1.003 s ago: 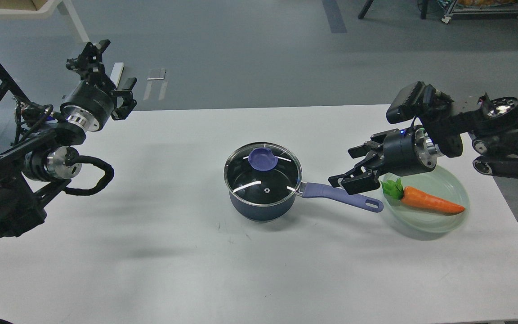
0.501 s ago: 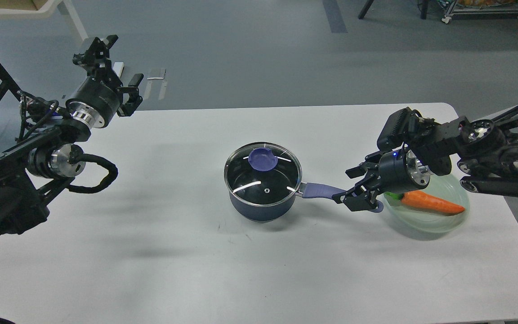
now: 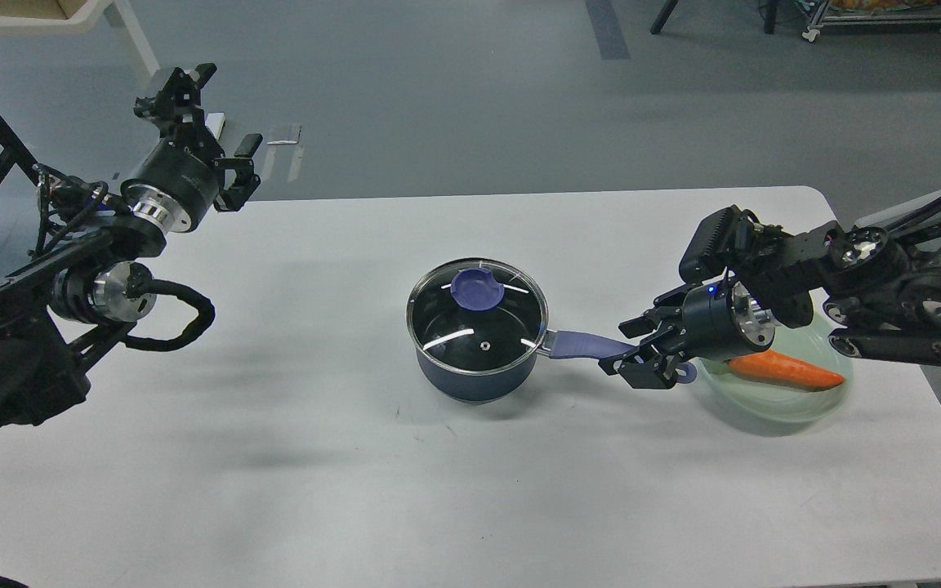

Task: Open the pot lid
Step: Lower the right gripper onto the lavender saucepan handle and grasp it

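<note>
Your pot [image 3: 477, 359] sits near the middle of the white desk [image 3: 356, 490], upright, with its lavender handle [image 3: 585, 345] running out toward 3 o'clock. The lid [image 3: 477, 314] is seated on the pot, rim to rim, and its flat purple knob [image 3: 478, 289] lies toward 12 o'clock on the glass. The lid is not yet lifted.

Your right gripper [image 3: 640, 353] is at the far end of the handle, at 3 o'clock from the pot. Its jaws stand apart, one finger above the handle and one below it, so that they straddle the handle near its end. You cannot tell from this view whether either finger touches the handle. The hole at the handle's end is mostly hidden behind the lower finger.

Your left gripper [image 3: 213, 135] is raised at 10 o'clock from the pot, well apart from it, beyond the far left edge of the desk. Its jaws are apart and hold nothing.

A pale green plate [image 3: 773, 404] lies at 3 o'clock from the pot, just beyond the handle's end. An orange carrot [image 3: 789, 370] lies across it, its leafy end hidden behind the right gripper's wrist. The plate's near-left rim lies just beside the handle tip; contact between them cannot be judged.
</note>
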`<state>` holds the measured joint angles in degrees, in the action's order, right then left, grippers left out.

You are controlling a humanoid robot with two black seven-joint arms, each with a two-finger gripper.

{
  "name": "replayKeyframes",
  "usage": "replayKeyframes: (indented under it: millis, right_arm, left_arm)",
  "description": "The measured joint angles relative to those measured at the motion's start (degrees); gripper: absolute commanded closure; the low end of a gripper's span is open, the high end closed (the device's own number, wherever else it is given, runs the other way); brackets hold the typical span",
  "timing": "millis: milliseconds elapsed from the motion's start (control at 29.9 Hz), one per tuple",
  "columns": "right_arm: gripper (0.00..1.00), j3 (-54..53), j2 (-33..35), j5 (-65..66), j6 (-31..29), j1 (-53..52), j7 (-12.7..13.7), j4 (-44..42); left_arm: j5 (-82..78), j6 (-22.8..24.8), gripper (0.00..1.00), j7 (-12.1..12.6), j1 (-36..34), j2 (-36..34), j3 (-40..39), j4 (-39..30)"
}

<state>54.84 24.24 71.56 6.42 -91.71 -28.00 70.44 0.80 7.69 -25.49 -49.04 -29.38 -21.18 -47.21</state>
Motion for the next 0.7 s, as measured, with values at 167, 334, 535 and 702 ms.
replayKeyframes:
  millis: [167,334,535,702]
  right_arm:
    - [0.49,0.0,-0.1,-0.1,0.0,0.0,0.0,0.0]
    - [0.57,-0.1,-0.1,-0.2,0.0,0.0,0.0,0.3]
    - [0.65,0.0,-0.1,-0.2,0.0,0.0,0.0,0.9]
    - [0.73,0.1,-0.1,-0.1,-0.1,-0.1,0.0,1.0]
  left_arm:
    - [-0.3,0.0,0.01,0.0,0.0,-0.1,0.1,-0.1]
    - [-2.1,0.1,0.01,0.0,0.0,-0.1,0.3,-0.4]
    - [-2.4,0.0,0.01,0.0,0.1,-0.2,0.3,-1.5]
    - [-3.4,0.0,0.01,0.0,0.1,-0.2,0.9,-2.0]
